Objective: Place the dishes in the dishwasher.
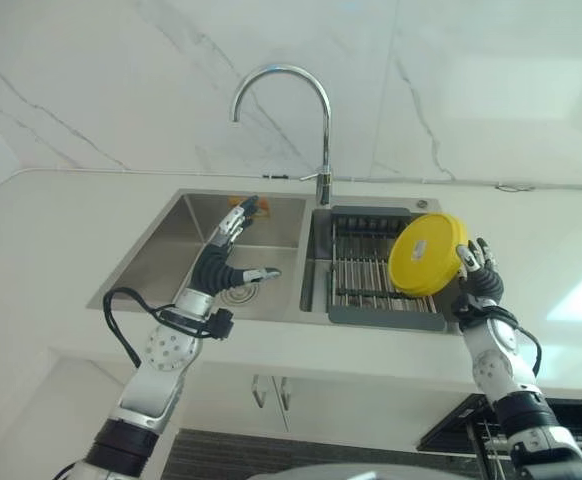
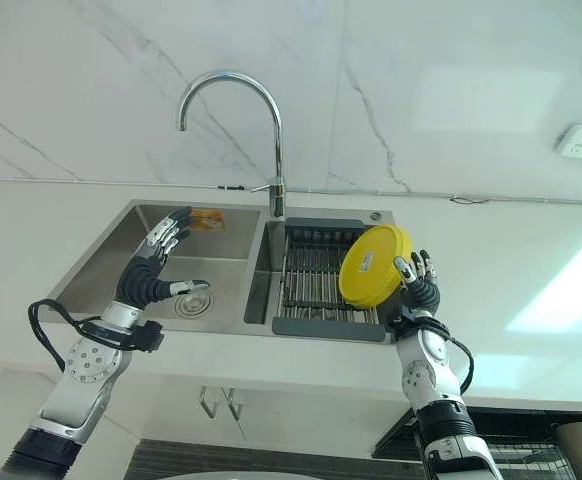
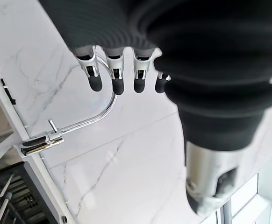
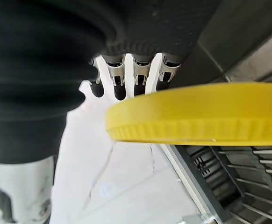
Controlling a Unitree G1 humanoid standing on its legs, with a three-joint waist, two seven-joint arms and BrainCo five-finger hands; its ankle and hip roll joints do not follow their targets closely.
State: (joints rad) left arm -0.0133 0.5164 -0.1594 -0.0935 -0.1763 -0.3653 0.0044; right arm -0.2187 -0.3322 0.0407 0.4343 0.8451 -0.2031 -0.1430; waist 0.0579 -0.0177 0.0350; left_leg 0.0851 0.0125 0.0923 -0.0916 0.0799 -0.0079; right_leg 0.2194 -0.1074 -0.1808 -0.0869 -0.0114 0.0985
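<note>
A round yellow plate rests tilted on edge in the dark dish rack in the sink's right basin. My right hand is open beside its right rim. In the right wrist view the plate's ribbed edge runs between the fingers and the thumb. My left hand hovers open over the left basin, fingers spread and holding nothing. In the left wrist view its fingers point towards the faucet.
A tall curved chrome faucet rises behind the sink's divider. A small orange item lies at the back of the left basin. White counter surrounds the sink. Below the counter at lower right a dark wire rack sticks out.
</note>
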